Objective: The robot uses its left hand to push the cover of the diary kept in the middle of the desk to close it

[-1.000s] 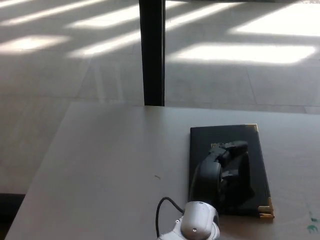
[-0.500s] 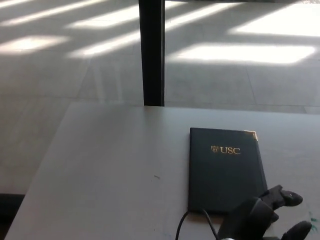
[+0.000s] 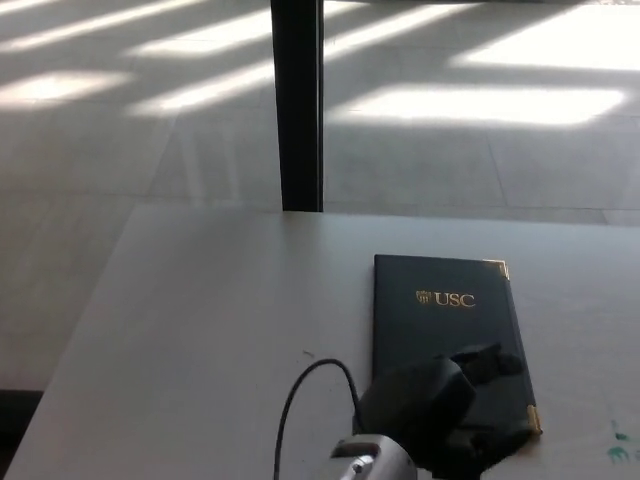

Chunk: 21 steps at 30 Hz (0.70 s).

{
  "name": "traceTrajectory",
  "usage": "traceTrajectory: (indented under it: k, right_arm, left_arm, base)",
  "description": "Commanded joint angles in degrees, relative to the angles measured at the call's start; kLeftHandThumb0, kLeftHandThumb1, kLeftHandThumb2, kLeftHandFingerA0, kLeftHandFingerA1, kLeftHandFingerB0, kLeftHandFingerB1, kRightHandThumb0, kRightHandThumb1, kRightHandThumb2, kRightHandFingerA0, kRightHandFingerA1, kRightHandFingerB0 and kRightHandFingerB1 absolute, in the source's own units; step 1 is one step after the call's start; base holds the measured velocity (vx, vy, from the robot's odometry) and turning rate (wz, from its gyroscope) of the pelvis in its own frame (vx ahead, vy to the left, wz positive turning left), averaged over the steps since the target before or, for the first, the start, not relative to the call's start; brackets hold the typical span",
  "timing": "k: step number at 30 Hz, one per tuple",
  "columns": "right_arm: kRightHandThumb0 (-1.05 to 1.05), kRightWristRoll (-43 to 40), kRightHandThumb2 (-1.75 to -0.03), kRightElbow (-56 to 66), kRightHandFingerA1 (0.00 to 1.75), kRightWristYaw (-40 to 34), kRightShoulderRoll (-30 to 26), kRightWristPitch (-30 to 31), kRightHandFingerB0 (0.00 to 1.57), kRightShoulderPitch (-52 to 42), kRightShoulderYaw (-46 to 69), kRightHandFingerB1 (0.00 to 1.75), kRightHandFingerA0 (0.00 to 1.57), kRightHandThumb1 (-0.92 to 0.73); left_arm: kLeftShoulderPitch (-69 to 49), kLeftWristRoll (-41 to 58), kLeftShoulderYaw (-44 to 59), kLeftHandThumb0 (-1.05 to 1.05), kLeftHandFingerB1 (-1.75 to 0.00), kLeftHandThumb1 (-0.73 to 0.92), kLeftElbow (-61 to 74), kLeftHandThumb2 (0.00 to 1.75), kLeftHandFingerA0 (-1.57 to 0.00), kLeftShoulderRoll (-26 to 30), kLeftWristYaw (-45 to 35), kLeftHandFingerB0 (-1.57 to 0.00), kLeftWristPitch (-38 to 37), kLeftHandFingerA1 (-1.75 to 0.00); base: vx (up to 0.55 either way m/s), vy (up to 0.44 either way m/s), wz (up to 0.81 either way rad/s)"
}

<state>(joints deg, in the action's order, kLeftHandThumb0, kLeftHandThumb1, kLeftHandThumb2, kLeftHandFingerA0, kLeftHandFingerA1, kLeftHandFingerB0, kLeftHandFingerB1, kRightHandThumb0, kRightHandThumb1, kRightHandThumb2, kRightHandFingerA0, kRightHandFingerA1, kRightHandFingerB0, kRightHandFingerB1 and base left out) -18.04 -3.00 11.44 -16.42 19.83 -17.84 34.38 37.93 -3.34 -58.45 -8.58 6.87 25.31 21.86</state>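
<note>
Left hand (image 3: 440,405) sits over the near end of the diary (image 3: 445,320), black fingers (image 3: 490,362) spread on the cover, grasping nothing. Right hand not visible. Diary lies shut and flat on the desk (image 3: 220,320), right of centre. Risk, as judged: a dragging withdrawal could skid the diary or catch its gilt corner. Long axis runs near-to-far; 1 gold crest reads upright toward the robot.
</note>
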Motion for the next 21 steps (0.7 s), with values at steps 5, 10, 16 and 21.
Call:
traceTrajectory:
  k: [5, 10, 16, 21]
  right_arm:
    - [-0.89, -0.3, -0.65, -0.3, 0.64, -1.3, -1.3, 2.1, 0.51, -1.5, 1.4, 0.47, 0.62, -0.84]
    - [-0.85, 0.4, -1.09, -0.2, 0.7, -1.1, -1.6, 1.1, 0.47, -2.4, 1.4, 0.58, 0.62, -0.65]
    - [-0.88, 0.8, -0.66, -1.5, 0.62, -0.7, -2.3, 0.4, 0.49, -2.5, 1.5, 0.46, 0.61, -0.86]
    - [-0.85, 0.1, -1.08, -1.5, 0.69, -0.8, -2.2, 0.7, 0.49, -2.2, 2.0, 0.58, 0.61, -0.64]
  left_arm:
    - [-7.6, 10.4, 43.1, -0.95, -0.49, 0.84, 21.2, 0.94, -0.43, 9.9, -1.6, -0.36, -10.1, -0.63]
    - [-16.4, 22.4, 63.1, -0.87, -0.47, 0.92, 24.2, 0.92, -0.35, 9.8, -2.2, -0.28, -9.9, -0.51]
    - [-24.5, 30.1, 80.0, -0.94, -0.51, 0.92, 18.1, 0.88, -0.43, 8.7, -0.2, -0.33, -9.0, -0.57]
    - [-31.2, 29.4, 88.0, -1.01, -0.57, 0.82, 2.9, 0.95, -0.51, 10.3, 0.9, -0.4, -10.8, -0.62]
  base:
    - [0.0, 0.0, 0.0]
    - [0.0, 0.0, 0.0]
    - [0.0, 0.0, 0.0]
    - [0.0, 0.0, 0.0]
